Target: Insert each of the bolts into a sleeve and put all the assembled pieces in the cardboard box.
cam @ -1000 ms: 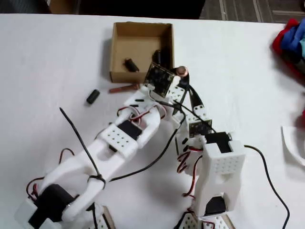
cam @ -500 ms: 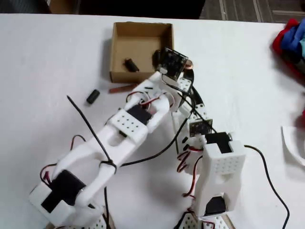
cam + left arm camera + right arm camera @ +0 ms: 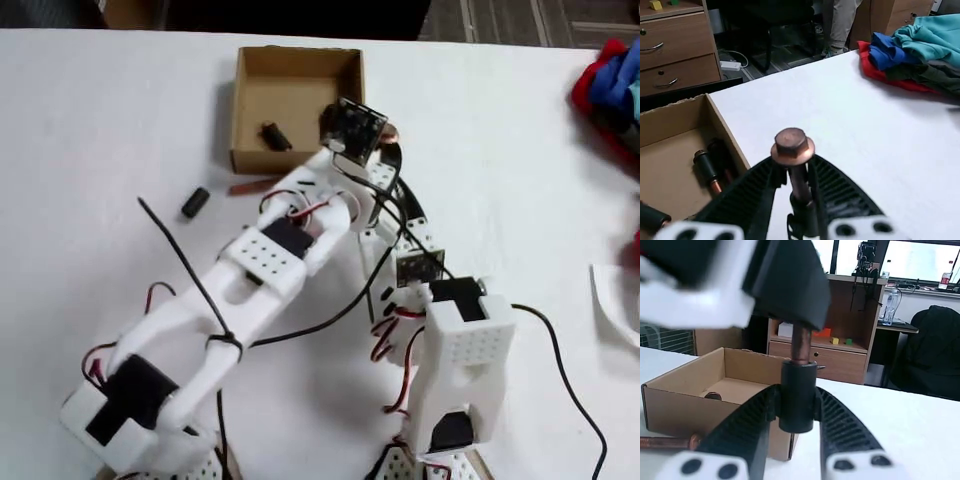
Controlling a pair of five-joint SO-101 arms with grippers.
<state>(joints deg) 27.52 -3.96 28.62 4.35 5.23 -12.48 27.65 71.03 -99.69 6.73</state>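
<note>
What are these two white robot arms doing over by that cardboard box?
The left pincer holds a copper hex-head bolt, the right pincer a short black cylindrical sleeve, with the bolt's shaft set into the sleeve beside the brown cardboard box. Assembled pieces lie in the box; another black sleeve and copper bolt wait on the white table.

Items counted were one cardboard box [image 3: 250, 160], two bolts outside it, namely one held bolt [image 3: 792, 145] and one loose bolt [image 3: 250, 186] at the box's 6 o'clock, two sleeves, namely one held sleeve [image 3: 797, 395] and one loose sleeve [image 3: 195, 202] at 7 o'clock, and at least two assembled pieces [image 3: 275, 136] inside.
</note>
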